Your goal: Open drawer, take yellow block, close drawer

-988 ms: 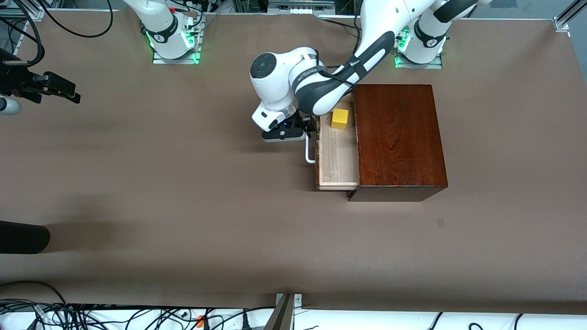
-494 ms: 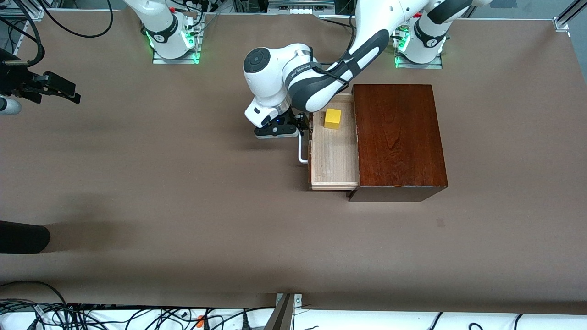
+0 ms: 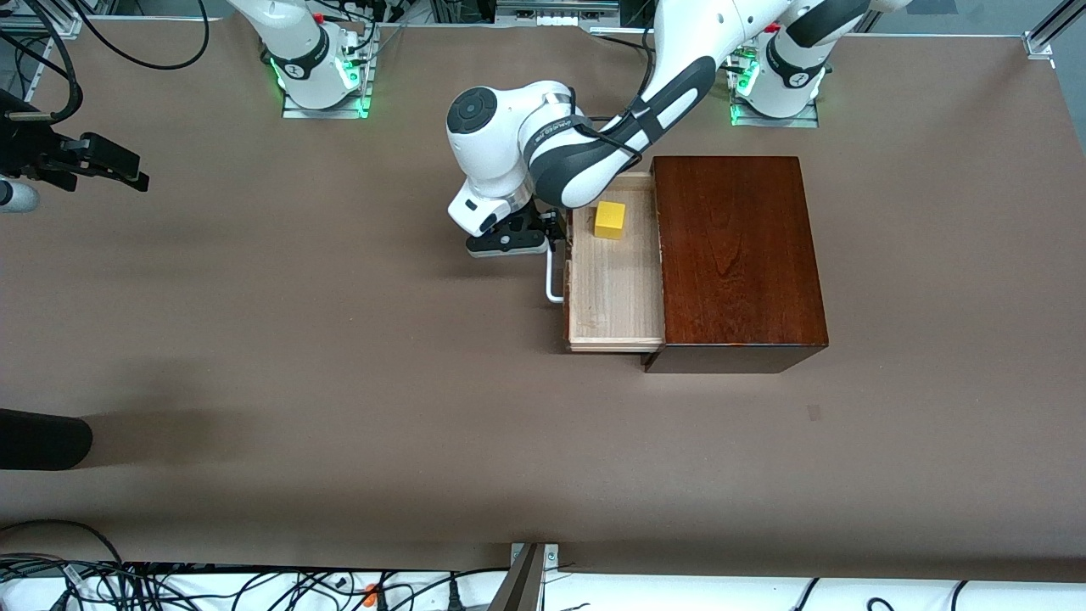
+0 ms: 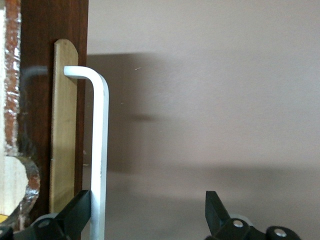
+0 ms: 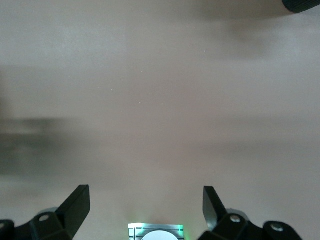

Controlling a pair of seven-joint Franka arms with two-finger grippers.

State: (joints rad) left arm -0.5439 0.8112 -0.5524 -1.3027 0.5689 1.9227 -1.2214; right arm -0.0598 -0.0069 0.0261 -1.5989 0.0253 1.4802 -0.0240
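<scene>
Now L fingers (image 4: 82,212) wide at handle (image 3: 553,276), drawer (image 3: 615,288) open w/ yellow block (image 3: 609,220).

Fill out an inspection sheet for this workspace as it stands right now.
Surface: brown table, bare where visible.
Job's things: drawer pulled partly out of the dark wooden box, toward the right arm's end; yellow block sits in the drawer tray, at the corner farthest from the front camera.
Clutter: nothing seen on the table.
Grippers: left gripper at the white handle, jaws spread, one finger hooked between the bar and the drawer front. Right gripper open, empty, waiting over bare table at its own end.
Cables: bundles along the table's edges, off the work area.
Surroundings: both arm bases lit green; dark object at the table's edge.
</scene>
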